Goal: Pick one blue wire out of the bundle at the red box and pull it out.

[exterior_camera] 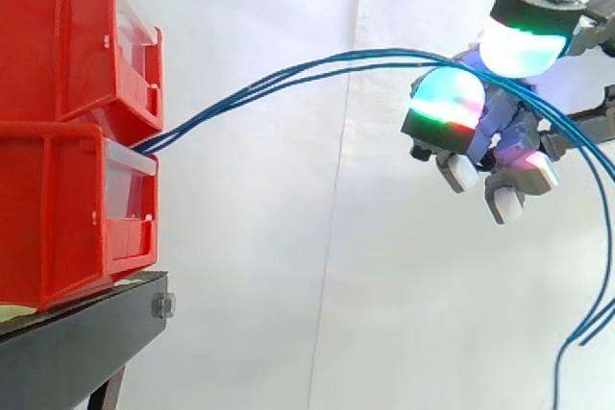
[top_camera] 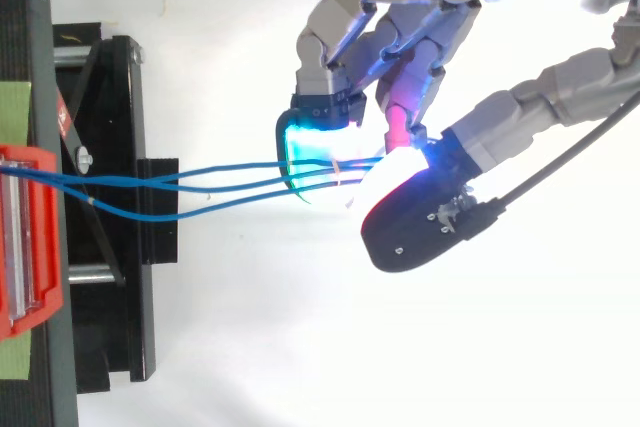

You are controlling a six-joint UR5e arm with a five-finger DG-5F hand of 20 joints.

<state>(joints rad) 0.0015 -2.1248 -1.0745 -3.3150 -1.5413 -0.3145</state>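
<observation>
Three thin blue wires [exterior_camera: 288, 74] come out of the gap between two stacked red bins [exterior_camera: 58, 218] at the left and arc rightward through the air. In the top view the same wires [top_camera: 225, 184] leave the red bin [top_camera: 25, 237] and run side by side into my hand [top_camera: 420, 7]. My hand [exterior_camera: 509, 132] hovers well to the right of the bins, with its fingers curled. The wires pass between a cyan-green glowing pad below and a white-green pad above, which stand apart around the bundle. Beyond the hand the wires droop down toward the lower right [exterior_camera: 591, 266].
The bins rest on a black stand [exterior_camera: 77, 343] with a bolt at its corner; its frame [top_camera: 110, 127] juts right under the wires. A white curtain fills the background. Open air lies between the bins and my hand.
</observation>
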